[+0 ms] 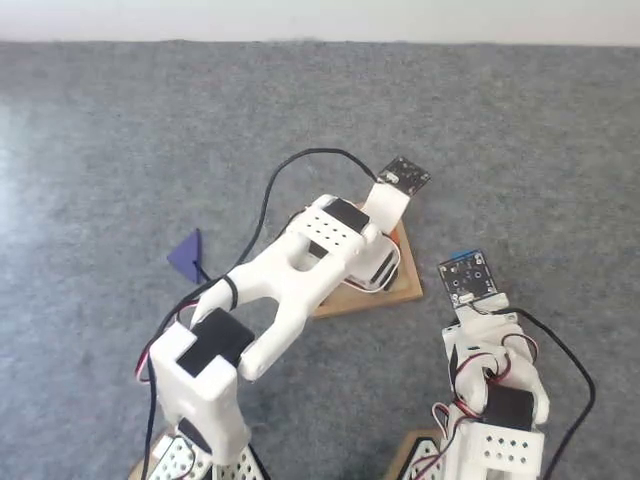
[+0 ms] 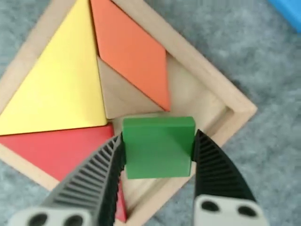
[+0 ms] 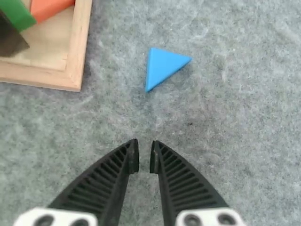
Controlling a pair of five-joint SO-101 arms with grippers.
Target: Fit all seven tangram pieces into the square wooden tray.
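Grey felt tabletop (image 1: 100,120), where the left gripper (image 2: 157,136) clamps a green square wooden piece (image 2: 157,150) over the square wooden tray's (image 2: 235,110) bare corner, apparently for seating, while the right gripper (image 3: 141,156), jaws nearly closed and empty, hovers near a loose blue wooden triangle (image 3: 162,66)

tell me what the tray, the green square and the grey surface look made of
The tray looks like unpainted pale wood, matte, with faint grain on its floor.
The green square is probably wood under even, satin green paint; no grain shows, so plastic is possible.
The grey surface seems felt or short-pile carpet, mottled and fuzzy.
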